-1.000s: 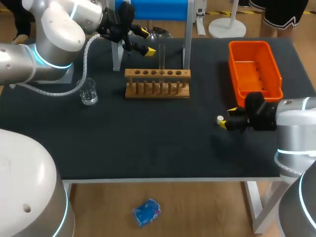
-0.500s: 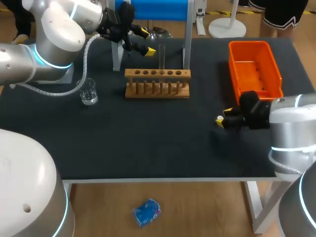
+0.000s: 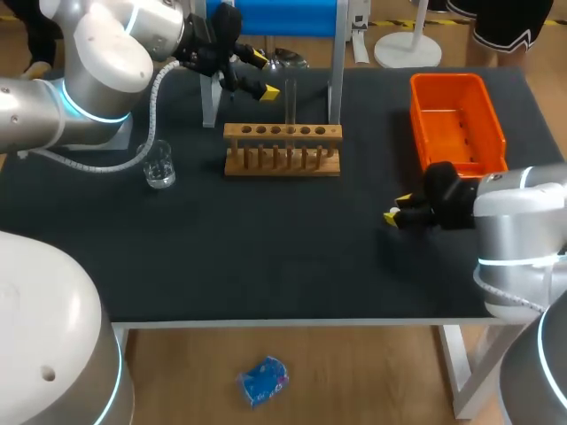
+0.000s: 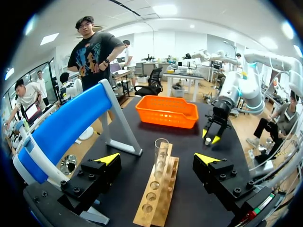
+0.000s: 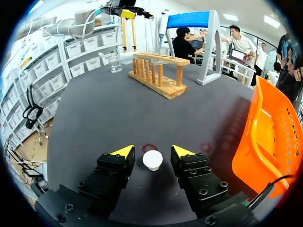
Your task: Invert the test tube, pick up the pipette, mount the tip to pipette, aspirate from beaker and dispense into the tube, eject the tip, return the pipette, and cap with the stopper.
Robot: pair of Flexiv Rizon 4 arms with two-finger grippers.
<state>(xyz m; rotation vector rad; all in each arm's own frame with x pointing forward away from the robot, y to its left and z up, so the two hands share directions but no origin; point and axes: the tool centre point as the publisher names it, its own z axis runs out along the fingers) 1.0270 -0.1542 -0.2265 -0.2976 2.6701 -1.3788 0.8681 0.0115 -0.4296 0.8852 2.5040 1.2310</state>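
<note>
Stopper: upright on worktop, betw. fingers of right end effector, released, gap each side. Tube: upright in rack, w/ left end effector released either side, not touching. Risk of flicking or tipping stopper if closing off-centre; risk of pop-out w/ grip too high. Small, round, prob. slippery.

Count on the desk: one wooden rack, upper centre; one test tube standing in it; one glass beaker, left of the rack; one orange bin, upper right; one white stopper; one blue-topped stand, top centre. Arms, two: left arm, right arm.
</note>
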